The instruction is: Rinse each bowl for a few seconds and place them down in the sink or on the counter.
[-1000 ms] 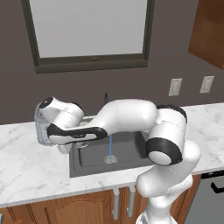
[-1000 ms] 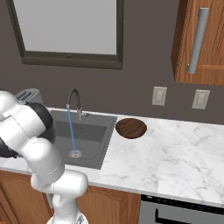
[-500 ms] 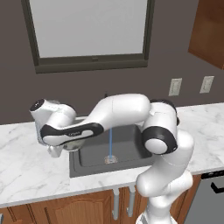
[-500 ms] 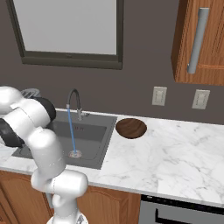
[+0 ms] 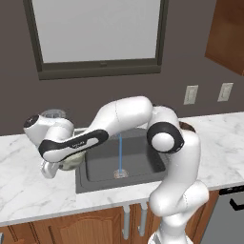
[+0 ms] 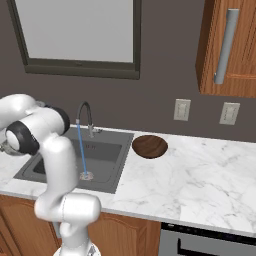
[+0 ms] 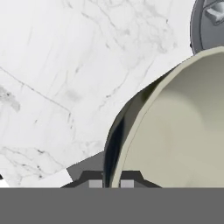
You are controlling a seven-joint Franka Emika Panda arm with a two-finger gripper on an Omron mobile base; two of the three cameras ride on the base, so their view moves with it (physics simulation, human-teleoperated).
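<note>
The pale cream-green bowl [image 7: 175, 131] hangs on its rim in my gripper [image 7: 111, 180], which is shut on that rim with one fingertip [image 7: 95, 179] on each side. From the left base view, the gripper [image 5: 47, 170] and this bowl [image 5: 71, 161] sit low over the counter [image 5: 28, 200], just left of the sink [image 5: 100, 167]. The dark brown bowl [image 6: 150, 146] rests upright on the counter [image 6: 200, 175] right of the sink [image 6: 105, 150]. A thin stream of water [image 6: 81, 150] runs from the arched faucet [image 6: 85, 112] to the drain [image 6: 86, 175].
Behind my hand, against the wall, stands the silver toaster [image 5: 53, 114]. Two wall outlets [image 6: 181, 110] are above the right counter. A wooden cabinet [image 6: 230, 45] hangs at the upper right. White marble [image 7: 65, 65] stretches beneath the held bowl.
My hand has dropped lower toward the counter left of the sink, still holding the pale bowl, and the arm's elbow has swung left. The brown bowl and the running water are unchanged.
</note>
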